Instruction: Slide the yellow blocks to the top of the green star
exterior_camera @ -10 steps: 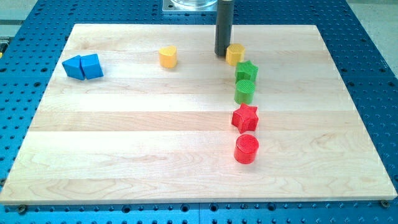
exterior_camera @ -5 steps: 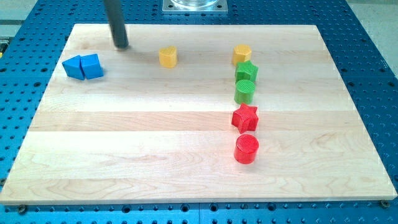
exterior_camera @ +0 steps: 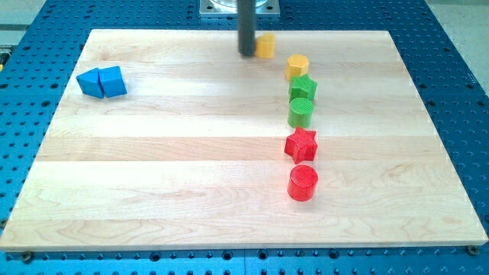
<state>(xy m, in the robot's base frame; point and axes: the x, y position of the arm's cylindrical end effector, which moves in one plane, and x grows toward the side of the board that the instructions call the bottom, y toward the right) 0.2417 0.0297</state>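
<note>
While my tip (exterior_camera: 247, 53) presses the yellow block (exterior_camera: 265, 46) from its 9 o'clock | no gripper, bare rod | yellow hexagon (exterior_camera: 297, 66) parked at green star's (exterior_camera: 303, 86) 12 | one left.

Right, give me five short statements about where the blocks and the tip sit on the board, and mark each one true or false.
1. My tip is just to the view's left of a yellow block. True.
2. A yellow hexagon sits directly above the green star. True.
3. The two blue blocks lie at the view's right edge of the board. False: they sit together near the view's left edge.
4. The red cylinder is the lowest block in the column at the view's right. True.
5. The red star sits above the green cylinder. False: it sits below it.
</note>
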